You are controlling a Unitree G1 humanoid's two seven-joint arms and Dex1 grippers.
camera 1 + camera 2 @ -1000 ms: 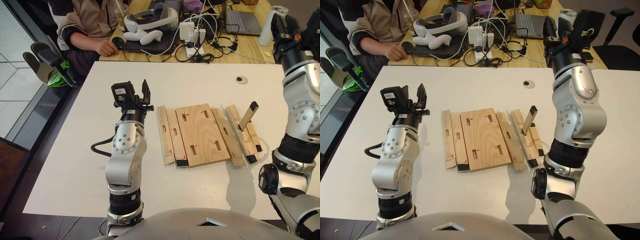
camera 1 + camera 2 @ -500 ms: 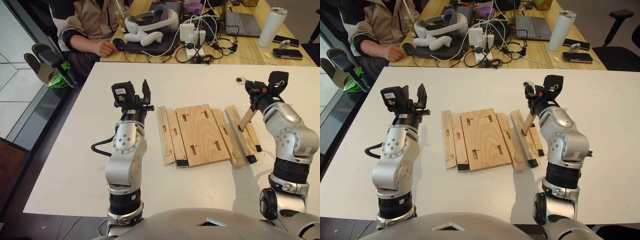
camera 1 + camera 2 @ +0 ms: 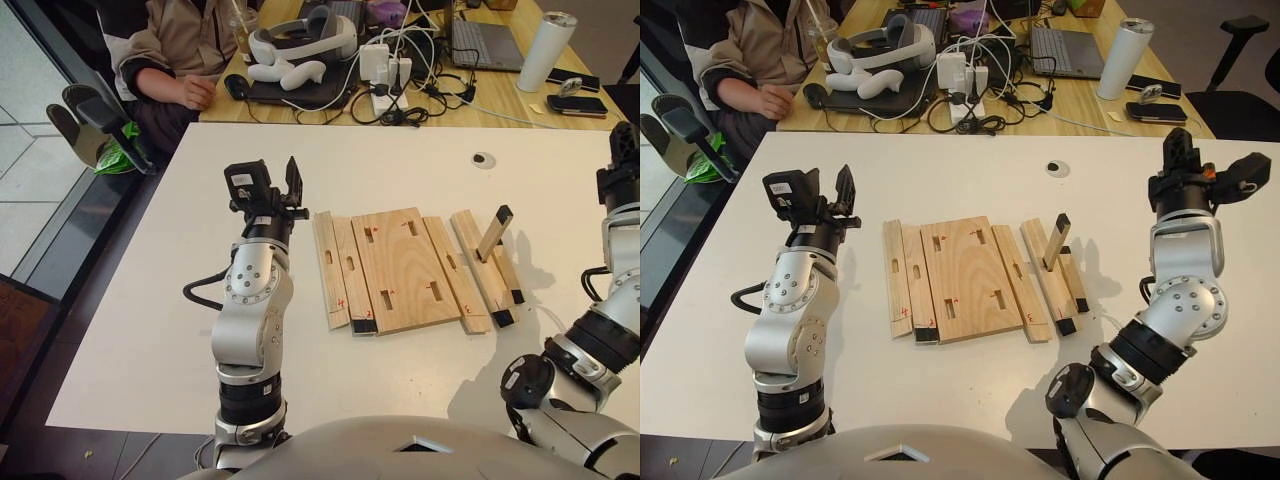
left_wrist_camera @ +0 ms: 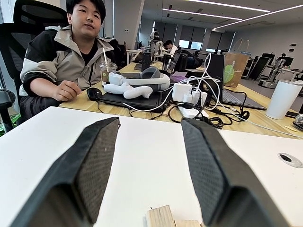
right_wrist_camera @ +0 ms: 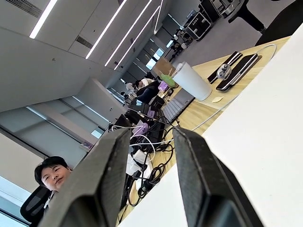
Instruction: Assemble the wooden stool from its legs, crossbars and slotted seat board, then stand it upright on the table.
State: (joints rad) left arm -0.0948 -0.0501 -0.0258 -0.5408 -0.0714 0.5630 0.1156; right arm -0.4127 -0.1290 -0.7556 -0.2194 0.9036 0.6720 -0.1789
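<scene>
Left pincer upright, jaws apart; right pincer raised, jaws apart.

Left wrist view: bottom edge is cutting off a wooden piece. Left eye view: right edge is cropping the right gripper.

Right claw, jaws apart, before white table and 1 tumbler.

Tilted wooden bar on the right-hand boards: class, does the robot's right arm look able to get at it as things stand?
Probably yes. The right tool, open and empty, hangs above the right side of the table. Nothing lies between it and the tilted bar, whose upper end stands free.
</scene>
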